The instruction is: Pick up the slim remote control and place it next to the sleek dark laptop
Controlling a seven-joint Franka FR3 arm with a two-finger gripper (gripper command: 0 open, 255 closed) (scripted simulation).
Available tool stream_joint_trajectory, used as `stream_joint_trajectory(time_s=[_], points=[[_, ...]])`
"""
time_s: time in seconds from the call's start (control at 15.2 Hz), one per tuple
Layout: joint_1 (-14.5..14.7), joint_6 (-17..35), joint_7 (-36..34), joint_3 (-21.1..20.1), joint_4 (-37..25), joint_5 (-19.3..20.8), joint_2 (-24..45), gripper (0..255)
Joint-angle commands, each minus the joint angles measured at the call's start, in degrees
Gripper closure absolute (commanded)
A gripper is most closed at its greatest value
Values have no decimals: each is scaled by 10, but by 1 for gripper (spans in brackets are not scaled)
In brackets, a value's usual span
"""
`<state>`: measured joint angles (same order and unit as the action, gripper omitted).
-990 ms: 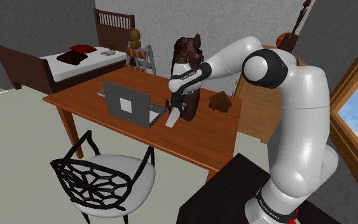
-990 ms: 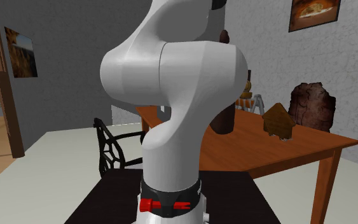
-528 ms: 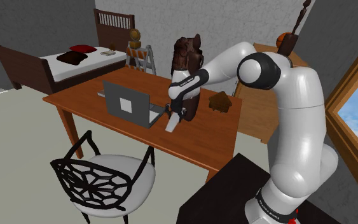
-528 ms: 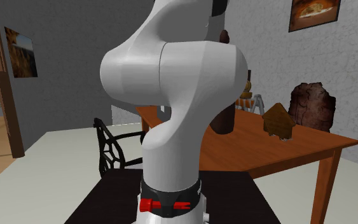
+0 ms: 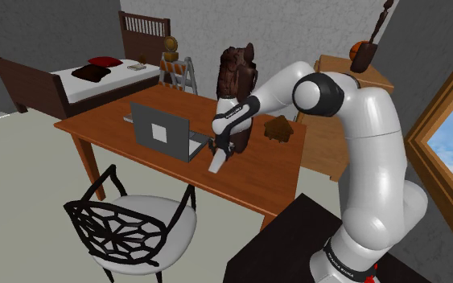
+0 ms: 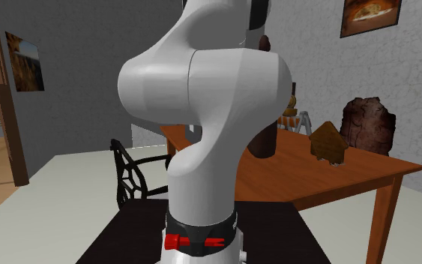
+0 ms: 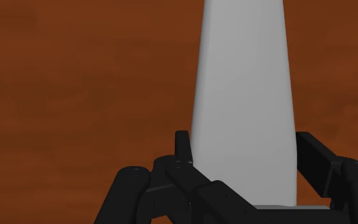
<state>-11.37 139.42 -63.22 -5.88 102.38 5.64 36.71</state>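
— What is different from a second ago?

— The arm has come down. In the shoulder view its dark elbow joint sits lower and further toward that view's left than before, and the hand has dropped closer to the table.

— And the remote?

— The remote, drawn pale grey, has come down with it. It hangs below the hand, its long axis nearly level. It is now close over the wood, just beside the open grey laptop, on the shoulder view's right of the laptop's base. Whether it touches the table cannot be told.

— Is the hand holding it?

— Yes. In the wrist view the hand is closed on the remote: one black finger presses each long side, and the grey body runs out from between them over the brown table top.

— Has anything else changed?

— No. The laptop stands where it stood, as do the small brown figure and the tall dark brown one behind the arm. The black wire chair is still at the table's near edge. In the second exterior view the white arm hides part of the table, and the picture there looks as it did.
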Motion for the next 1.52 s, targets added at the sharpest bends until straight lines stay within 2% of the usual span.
stream_joint_trajectory(time_s=[0.0, 0.59, 0.66, 0.99, 1.25, 1.45], points=[[1, 11, -1, 1, 0, 1, 11, 255], [2, 21, -2, 3, -2, 3, 23, 255], [2, 21, -2, 3, -3, 3, 23, 0], [2, 21, -2, 3, -2, 3, 23, 0], [-3, -26, 2, -3, 6, -4, -32, 0], [-3, -26, 2, -3, 6, -4, -32, 0]])
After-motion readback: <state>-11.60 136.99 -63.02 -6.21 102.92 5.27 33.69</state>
